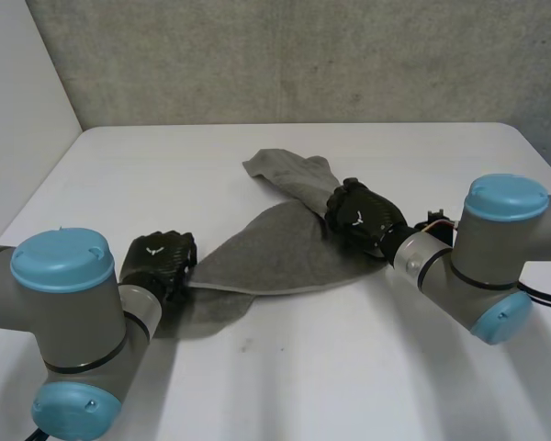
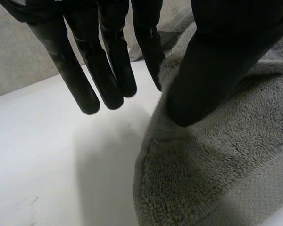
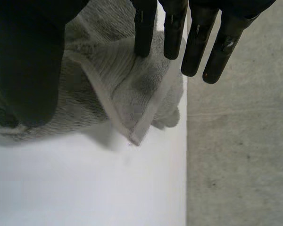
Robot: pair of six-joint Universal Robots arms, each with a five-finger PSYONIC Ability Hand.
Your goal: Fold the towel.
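Wondering how this one's gonna handle before anybody commits to a fold. Starting at the left: the left hand (image 1: 161,260) is at the near-left corner of the towel (image 1: 266,257). Its fingers (image 2: 108,70) are straight and hang over bare counter (image 1: 349,367), and its thumb (image 2: 212,66) is above the hem. So it's released, holding nothing. Can't tell if the thumb tip actually touches the cloth.
— foldfan

Yep, that hand has nothing in it. The towel is grey terry, lying bunched and slantwise across the middle of the counter. It's wide by the left hand, squeezed to a narrow waist, then flares again toward the far side. My read is that it's light, soft and totally floppy. The loops look grippy, so it shouldn't slip out of a pinch, but it'll sag and drag wherever it isn't held.
— terryfan

And the right hand (image 1: 358,213)?
— foldfan

It's over that narrow waist with fingers straight and spread, so it's open too, gripping nothing. Just past its fingertips a hemmed corner lies flipped over on itself. I'd grab at the corners, right on the flat hem band, since that looks like the firmest bit. A handful of the middle would probably just bunch it more. I reckon it wants spreading flat first.
— terryfan
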